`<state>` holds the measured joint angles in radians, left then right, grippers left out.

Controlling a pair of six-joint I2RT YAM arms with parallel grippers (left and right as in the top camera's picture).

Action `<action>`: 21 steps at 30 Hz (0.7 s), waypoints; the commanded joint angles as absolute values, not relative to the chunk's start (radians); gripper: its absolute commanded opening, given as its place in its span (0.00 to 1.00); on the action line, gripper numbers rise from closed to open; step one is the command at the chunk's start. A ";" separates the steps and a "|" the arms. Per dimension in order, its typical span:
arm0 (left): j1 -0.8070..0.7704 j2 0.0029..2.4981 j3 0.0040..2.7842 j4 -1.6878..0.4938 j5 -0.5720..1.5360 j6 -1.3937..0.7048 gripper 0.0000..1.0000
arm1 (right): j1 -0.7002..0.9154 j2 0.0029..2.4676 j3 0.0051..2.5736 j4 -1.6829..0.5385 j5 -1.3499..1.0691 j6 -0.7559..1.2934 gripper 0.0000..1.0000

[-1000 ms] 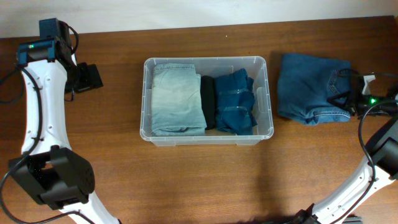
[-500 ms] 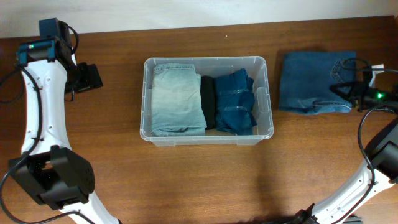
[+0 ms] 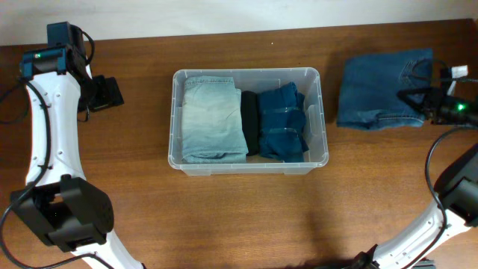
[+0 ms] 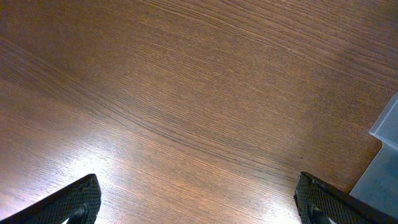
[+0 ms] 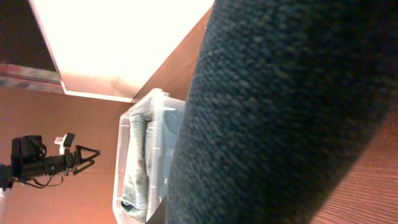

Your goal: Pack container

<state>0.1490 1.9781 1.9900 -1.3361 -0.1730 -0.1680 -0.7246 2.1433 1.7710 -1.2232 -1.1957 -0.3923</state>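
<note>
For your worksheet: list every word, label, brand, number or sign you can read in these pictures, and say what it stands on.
No text can be read in any view.
Small white tag beside the loose jeans: too small to read.
Container and the folded clothes in it: no print or label shows.

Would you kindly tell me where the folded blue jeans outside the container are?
Overhead view: the folded blue jeans are at the right side of the table, right of the container, their right edge in the right gripper.
</note>
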 commanded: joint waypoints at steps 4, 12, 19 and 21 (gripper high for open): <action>0.146 1.954 2.003 -1.337 -0.181 -0.166 1.00 | -0.720 1.986 1.826 -1.215 -1.481 -0.411 0.04; 0.146 1.954 2.003 -1.337 -0.181 -0.166 0.99 | -0.668 1.837 1.871 -1.223 -1.535 -0.361 0.04; 0.146 1.954 2.003 -1.337 -0.181 -0.166 0.99 | -0.464 1.649 1.925 -1.211 -1.355 -0.218 0.04; 0.146 1.954 2.003 -1.337 -0.181 -0.166 0.99 | -0.380 1.618 1.925 -1.212 -1.258 -0.179 0.04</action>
